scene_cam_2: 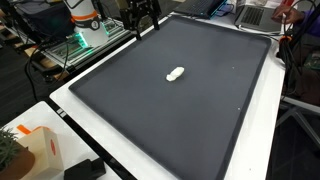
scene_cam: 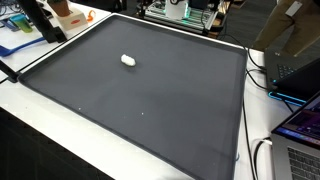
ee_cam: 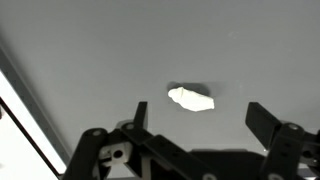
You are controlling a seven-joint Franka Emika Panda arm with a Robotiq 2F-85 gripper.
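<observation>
In the wrist view the gripper (ee_cam: 200,122) hangs over the mat (ee_cam: 90,50), jaws spread wide and holding nothing. Just beyond its fingertips, a white lump (ee_cam: 190,98) lies near the mat's middle, untouched. The table (ee_cam: 15,125) borders the mat's edge.

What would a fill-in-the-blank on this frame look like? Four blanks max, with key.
The small lump on the dark mat is ____ in colour.
In the wrist view the jaws of the gripper stand ____.
The gripper is ____ touching the lump.
In both exterior views the mat carries just ____ lump.
Missing words: white; open; not; one.
</observation>
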